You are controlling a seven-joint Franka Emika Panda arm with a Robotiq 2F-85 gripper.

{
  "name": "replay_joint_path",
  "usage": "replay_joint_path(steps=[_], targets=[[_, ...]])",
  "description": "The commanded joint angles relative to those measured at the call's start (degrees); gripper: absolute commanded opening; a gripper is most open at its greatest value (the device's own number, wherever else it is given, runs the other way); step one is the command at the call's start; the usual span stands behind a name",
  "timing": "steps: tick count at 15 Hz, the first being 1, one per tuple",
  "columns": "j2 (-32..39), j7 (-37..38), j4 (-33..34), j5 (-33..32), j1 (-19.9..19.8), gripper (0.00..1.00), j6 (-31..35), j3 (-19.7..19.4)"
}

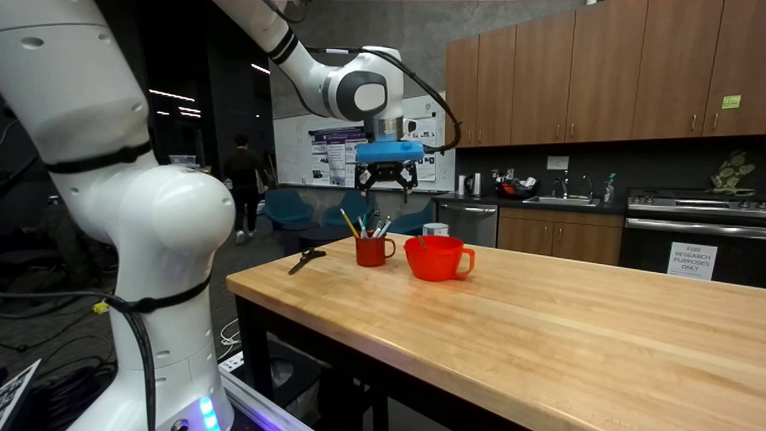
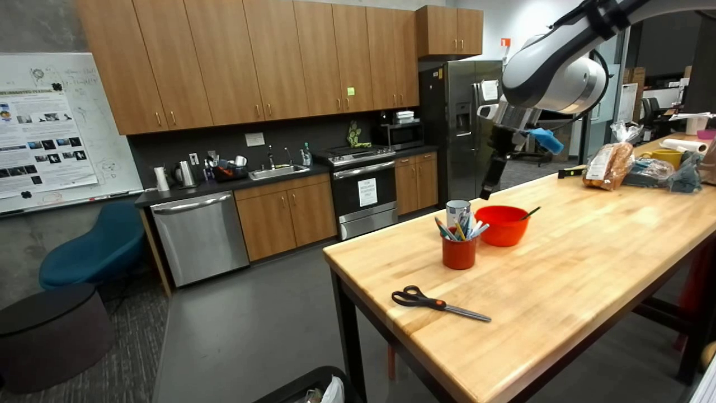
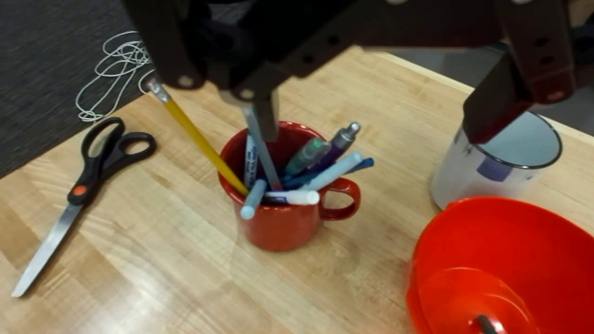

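My gripper [image 3: 378, 123] is open, its fingers wide apart with nothing between them. In an exterior view the gripper [image 1: 385, 193] hangs above the table, over a red mug [image 1: 371, 252] and an orange-red bowl [image 1: 437, 258] with a handle. In the wrist view the mug [image 3: 280, 227] holds several pens and markers and a yellow pencil [image 3: 197, 139]; one finger [image 3: 267, 118] overlaps the mug's opening from above. The other finger overlaps a white cup [image 3: 468, 178] with a dark rim. Inside the bowl [image 3: 519, 241] leans a thin dark stick [image 3: 485, 323].
Black-handled scissors [image 2: 425, 301] lie near the table's corner. Farther along the wooden table [image 2: 565, 280] are a bread bag [image 2: 609, 165], a yellow container [image 2: 668, 158] and other bags. Beyond the table stand a counter with a sink [image 2: 278, 172] and blue chairs [image 1: 288, 208].
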Motion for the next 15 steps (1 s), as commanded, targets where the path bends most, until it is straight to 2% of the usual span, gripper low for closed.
replay_joint_path(steps=[1,8,15], targets=[[0.7,-3.5,0.8,3.8,1.1,1.00,-3.6,-0.1],[-0.3,-1.7,-0.7,4.2,-0.4,1.00,-9.1,1.5],[-0.1,-1.6,-1.8,4.4,-0.6,1.00,-9.1,1.9]])
